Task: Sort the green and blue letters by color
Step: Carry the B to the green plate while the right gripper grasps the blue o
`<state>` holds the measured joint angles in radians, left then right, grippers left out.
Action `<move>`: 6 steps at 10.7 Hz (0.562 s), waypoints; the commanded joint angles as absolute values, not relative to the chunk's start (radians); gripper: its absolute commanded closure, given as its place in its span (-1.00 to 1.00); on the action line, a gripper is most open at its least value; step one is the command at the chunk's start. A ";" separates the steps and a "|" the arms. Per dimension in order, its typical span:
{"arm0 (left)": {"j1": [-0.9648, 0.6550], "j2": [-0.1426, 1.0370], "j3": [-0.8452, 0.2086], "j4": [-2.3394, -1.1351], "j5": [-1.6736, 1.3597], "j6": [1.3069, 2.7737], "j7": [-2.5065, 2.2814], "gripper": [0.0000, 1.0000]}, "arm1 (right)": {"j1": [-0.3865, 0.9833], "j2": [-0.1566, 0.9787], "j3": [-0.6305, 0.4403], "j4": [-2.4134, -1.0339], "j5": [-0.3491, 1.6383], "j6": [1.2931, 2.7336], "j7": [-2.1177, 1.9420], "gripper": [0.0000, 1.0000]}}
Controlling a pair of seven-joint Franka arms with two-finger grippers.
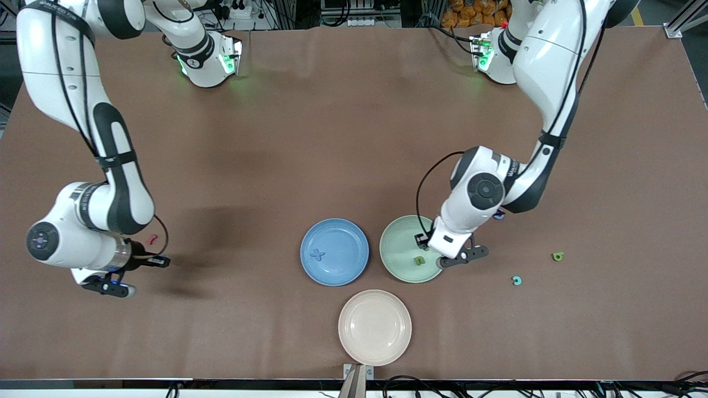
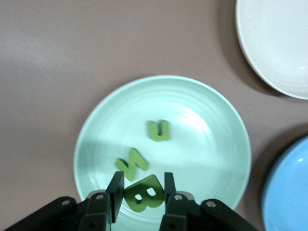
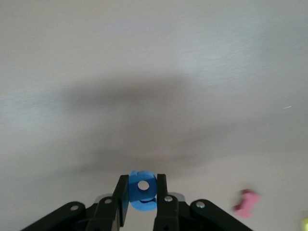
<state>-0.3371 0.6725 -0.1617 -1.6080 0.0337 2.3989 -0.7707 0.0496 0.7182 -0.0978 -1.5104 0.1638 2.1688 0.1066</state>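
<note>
Gripping a green letter B (image 2: 143, 193) between its fingers, the left gripper (image 1: 454, 260) hangs over the green plate (image 2: 202, 115), where a green U (image 2: 159, 130) and a green N (image 2: 131, 163) already lie. The right gripper (image 3: 142, 195) is clamped on a blue letter (image 3: 142, 204) over bare table (image 1: 343, 138) near a small red letter (image 1: 151, 240), well apart from the blue plate (image 1: 354, 243), which holds a blue X (image 1: 316, 254). These pieces look light, stiff and chunky — best pinched across flat sides. Only the wrist views reveal both held letters; the front view alone shows a green letter (image 1: 557, 256) and a teal one (image 1: 516, 281) — both loose toward the left arm's end.

Olive green letters (image 2: 144, 178), pale green plate (image 2: 202, 110)
</note>
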 commanded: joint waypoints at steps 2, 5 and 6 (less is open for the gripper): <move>-0.385 0.678 -0.135 -1.586 0.052 2.379 -0.783 -1.00 | 0.184 0.719 -0.097 -1.476 0.189 2.151 0.361 1.00; -0.307 0.654 -0.150 -1.609 0.133 2.352 -0.721 -1.00 | 0.299 0.721 -0.089 -1.460 0.253 2.152 0.599 1.00; -0.269 0.643 -0.167 -1.614 0.158 2.323 -0.657 -1.00 | 0.340 0.721 -0.089 -1.453 0.276 2.154 0.679 1.00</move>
<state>-0.3474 0.6727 -0.1403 -1.6034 0.0989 2.3840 -0.7634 0.2696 0.7183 -0.0861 -1.4826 0.2202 2.1681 0.5258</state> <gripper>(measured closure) 0.097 0.731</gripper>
